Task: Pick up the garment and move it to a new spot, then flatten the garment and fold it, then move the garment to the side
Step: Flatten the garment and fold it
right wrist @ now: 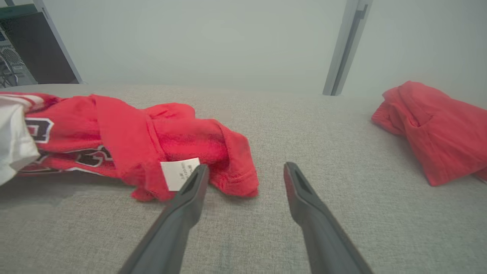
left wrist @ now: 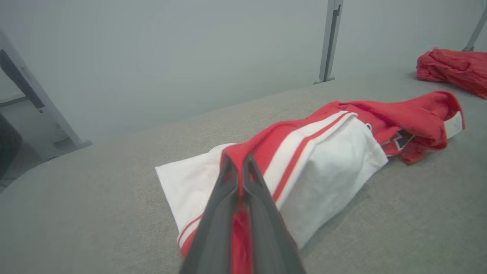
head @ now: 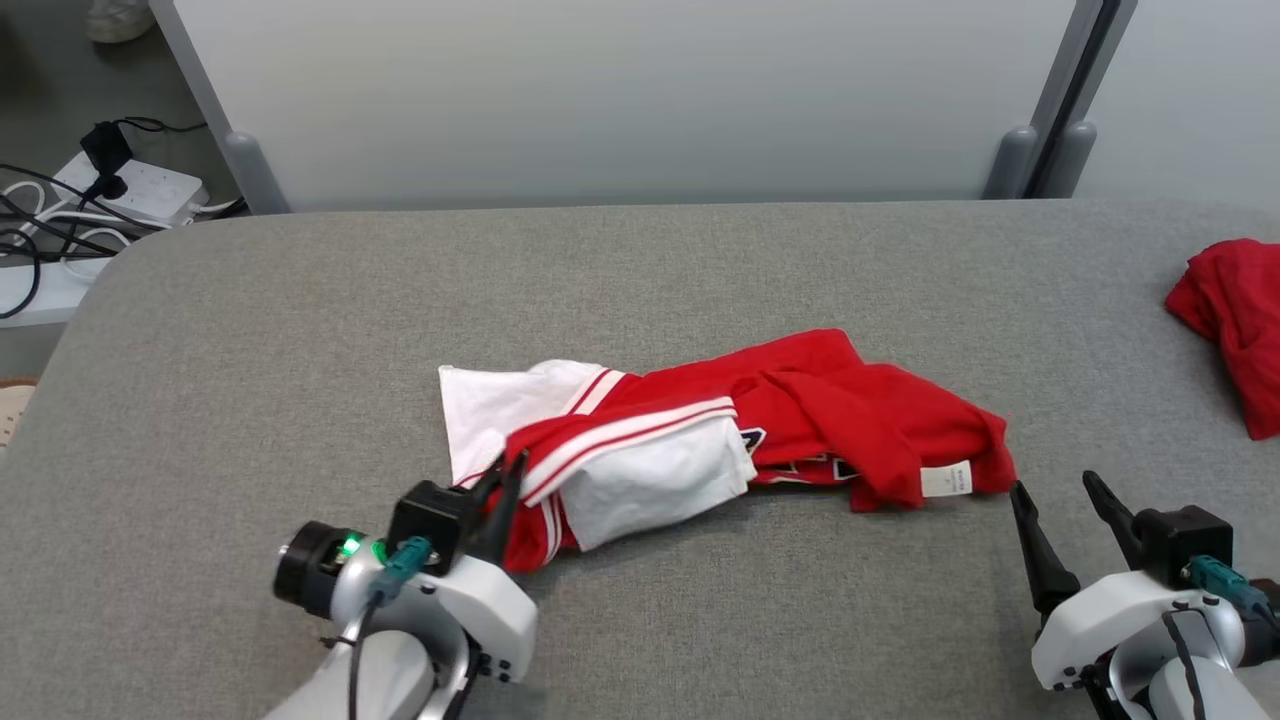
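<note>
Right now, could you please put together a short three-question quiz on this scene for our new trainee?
1. True or false: the left gripper is shut on the red and white jersey.
2. Multiple choice: the right gripper is A) shut on the jersey, B) open and holding nothing, C) shut with nothing in it.
3. Fill in: going by the robot's sides, the second red garment lies near the ___ edge of the grey table.

Key: 1 true; 2 B; 3 right.
</note>
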You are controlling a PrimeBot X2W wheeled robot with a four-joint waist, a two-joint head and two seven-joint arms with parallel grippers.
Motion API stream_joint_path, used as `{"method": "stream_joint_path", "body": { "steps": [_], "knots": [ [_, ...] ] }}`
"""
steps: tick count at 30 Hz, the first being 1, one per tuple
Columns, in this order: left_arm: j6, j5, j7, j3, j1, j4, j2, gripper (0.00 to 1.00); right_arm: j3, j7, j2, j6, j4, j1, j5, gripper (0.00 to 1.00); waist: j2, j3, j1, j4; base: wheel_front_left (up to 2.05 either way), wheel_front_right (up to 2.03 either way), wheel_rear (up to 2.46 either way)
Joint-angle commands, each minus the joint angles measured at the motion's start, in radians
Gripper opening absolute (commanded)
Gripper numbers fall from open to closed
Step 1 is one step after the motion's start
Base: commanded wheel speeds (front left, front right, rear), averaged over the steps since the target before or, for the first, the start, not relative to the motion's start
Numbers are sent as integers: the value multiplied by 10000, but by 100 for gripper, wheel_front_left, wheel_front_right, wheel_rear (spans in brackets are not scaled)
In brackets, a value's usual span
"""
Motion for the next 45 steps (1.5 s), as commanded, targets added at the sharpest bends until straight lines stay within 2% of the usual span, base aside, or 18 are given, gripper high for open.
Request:
{"method": "stream_joint_path", "body": {
  "steps": [1, 6, 12, 22, 25, 30, 38, 39, 41, 42, 45],
  "knots": [
    [274, -20, 64, 560, -176, -591, 641, 0, 208, -107, -54, 29, -241, 32, 1, 100, -1, -70, 0, 43, 0, 0, 0],
    [641, -114, 802, 865, 42, -1379, 1835, 0, 310, -107, 61, 29, -252, 129, -24, 100, -1, -67, 0, -25, 0, 0, 0],
    [959, -156, 1267, 1108, 84, -1498, 2589, 0, 540, -107, 137, 29, -238, 77, -15, 100, -1, 163, 0, -214, 0, 0, 0],
    [963, -232, 1113, 1227, -312, -1455, 2346, 0, 3912, -107, 52, 29, -424, -604, 1265, 100, -1, 650, 0, -36, 0, 0, 0],
    [937, -207, 1097, 1197, -405, -1470, 2292, 0, 4512, -107, 61, 29, -307, -924, 1488, 100, -1, 696, 0, 87, 0, 0, 0],
    [876, -142, 1109, 1078, -562, -1592, 2183, 0, 5555, -107, 88, 29, 406, -1811, 1727, 100, -1, 769, 0, 455, 0, 0, 0],
    [811, -68, 1095, 926, -816, -1836, 1953, 0, 6629, -107, 349, 29, 2175, -2936, 2456, 100, -1, 929, 0, 1025, 0, 0, 0],
    [810, -52, 1066, 920, -846, -1866, 1936, 0, 6717, -107, 389, 29, 2311, -3066, 2532, 81, -1, 963, 0, 1068, 0, 0, 0],
    [798, -46, 982, 930, -880, -1923, 1913, 0, 6785, -107, 420, 29, 2436, -3342, 2602, 15, -1, 1006, 0, 1116, 0, 0, 0],
    [798, -15, 915, 934, -905, -1954, 1920, 0, 6767, -107, 412, 29, 2457, -3450, 2635, 0, -1, 1020, 0, 1142, 0, 0, 0],
    [788, 47, 693, 996, -946, -2046, 2010, 0, 6352, -107, 242, 29, 2158, -3639, 2683, 0, -1, 1022, 0, 1164, 0, 0, 0]
  ]
}}
